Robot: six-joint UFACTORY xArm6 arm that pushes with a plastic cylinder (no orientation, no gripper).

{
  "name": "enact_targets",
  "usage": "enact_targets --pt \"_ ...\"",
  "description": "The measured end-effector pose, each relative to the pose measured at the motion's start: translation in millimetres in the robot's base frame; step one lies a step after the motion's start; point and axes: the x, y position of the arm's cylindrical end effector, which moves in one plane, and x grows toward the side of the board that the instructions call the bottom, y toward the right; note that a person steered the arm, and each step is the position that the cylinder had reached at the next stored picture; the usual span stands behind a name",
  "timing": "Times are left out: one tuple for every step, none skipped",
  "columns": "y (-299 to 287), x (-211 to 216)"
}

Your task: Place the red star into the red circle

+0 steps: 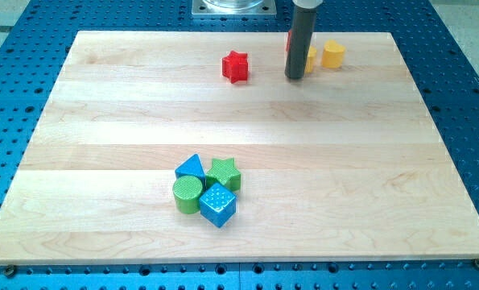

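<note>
The red star lies near the view's top, left of centre. My tip rests on the board to the star's right, a short gap apart from it. Behind the rod a red block shows only as a thin sliver at the rod's left edge; its shape cannot be made out. A yellow block peeks out at the rod's right side, partly hidden. Another yellow block stands further right.
A cluster lies at the view's lower middle: a blue triangle, a green star, a green circle and a blue cube, touching one another. The wooden board sits on a blue perforated table.
</note>
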Motion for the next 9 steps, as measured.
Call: enact_targets --pt "7.4 -17.1" --pt "39.8 -24.0" --pt "-18.9 17.2" --pt "-96.6 45.8" --pt "-114.5 37.3" --pt "-117.5 12.7" --pt "-158.4 4.5" --pt "-90.8 -8.3" --pt "-9.7 -10.2"
